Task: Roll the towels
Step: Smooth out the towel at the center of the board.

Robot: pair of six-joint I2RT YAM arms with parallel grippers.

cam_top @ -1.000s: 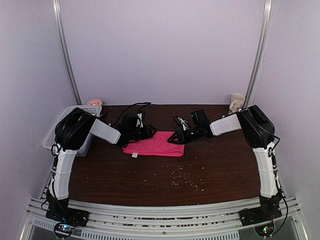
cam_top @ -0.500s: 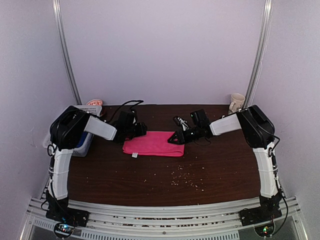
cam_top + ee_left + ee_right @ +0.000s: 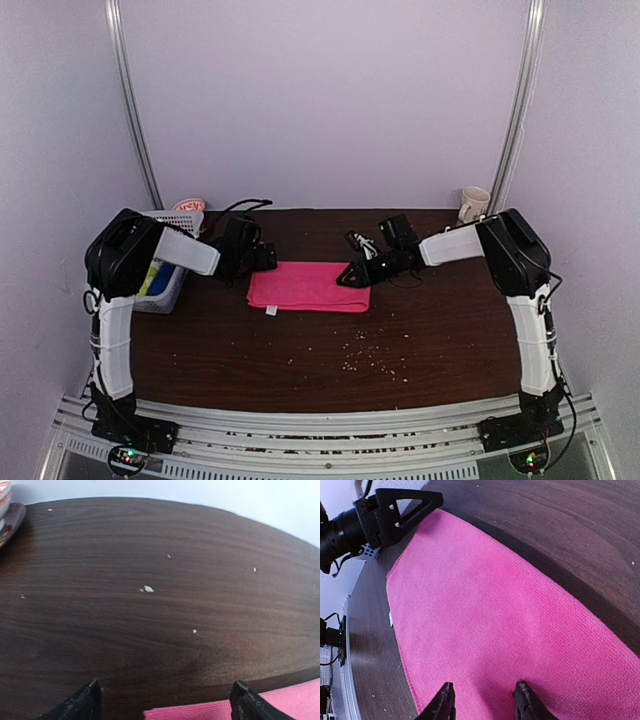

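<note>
One of the towels, the plain pink one (image 3: 308, 287), lies folded flat in a long strip at the middle of the dark table (image 3: 300, 350). My left gripper (image 3: 264, 258) sits just off its far left corner, open wide. In the left wrist view only a strip of the pink towel (image 3: 200, 711) shows between the spread fingertips (image 3: 92, 700). My right gripper (image 3: 352, 276) is over the towel's right end. Its jaws are apart, with the tips (image 3: 445, 700) low over the flat pink towel (image 3: 485, 605) and nothing pinched between them. No second towel can be made out.
A white lattice basket (image 3: 172, 293) stands at the table's left edge under my left arm. An orange-and-white thing (image 3: 188, 205) sits behind it. A cream mug (image 3: 473, 205) stands at the back right corner. Crumbs (image 3: 370, 360) are scattered on the near right of the table.
My left gripper has opened wide and drawn back to the left, off the towel's left end. The towel's left end now lies flat. The right arm has barely moved.
</note>
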